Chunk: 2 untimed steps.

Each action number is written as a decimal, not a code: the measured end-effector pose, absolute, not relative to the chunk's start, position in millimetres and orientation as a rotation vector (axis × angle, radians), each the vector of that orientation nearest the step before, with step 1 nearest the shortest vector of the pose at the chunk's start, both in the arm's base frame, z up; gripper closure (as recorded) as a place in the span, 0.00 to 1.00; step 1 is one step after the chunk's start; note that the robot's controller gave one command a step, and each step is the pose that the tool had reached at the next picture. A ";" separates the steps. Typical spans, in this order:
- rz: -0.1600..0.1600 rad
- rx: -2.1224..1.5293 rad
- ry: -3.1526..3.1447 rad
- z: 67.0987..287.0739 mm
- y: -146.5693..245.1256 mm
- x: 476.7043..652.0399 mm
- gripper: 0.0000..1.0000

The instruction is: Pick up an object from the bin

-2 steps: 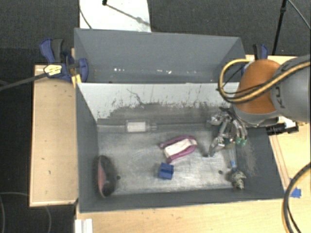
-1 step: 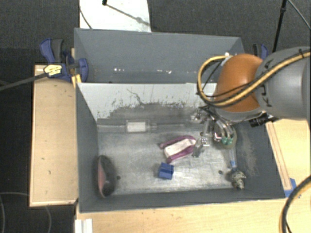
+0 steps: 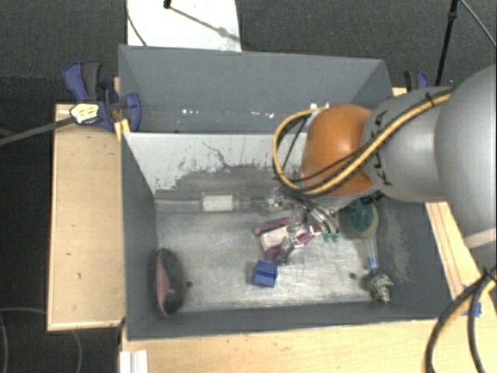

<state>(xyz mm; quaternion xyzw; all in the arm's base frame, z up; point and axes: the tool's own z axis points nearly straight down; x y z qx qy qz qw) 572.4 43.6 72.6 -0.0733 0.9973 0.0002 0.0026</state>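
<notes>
My gripper (image 3: 299, 228) is low in the middle of the bin, right above a purple and white thing (image 3: 273, 239) that lies on the floor. Its fingers sit close at that thing's right end; whether they close on it is hidden by the wrist cover. A small blue block (image 3: 265, 273) lies just in front of it. A teal round thing (image 3: 360, 218) sits to the right, half under the arm.
A dark oval brush-like thing with a pink face (image 3: 166, 280) lies at the front left corner. A clear tube (image 3: 218, 203) rests along the back wall. A thin tool with a metal knob (image 3: 378, 284) lies at the front right.
</notes>
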 end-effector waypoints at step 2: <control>0.001 -0.639 3.067 217.5 83.4 551.7 1.00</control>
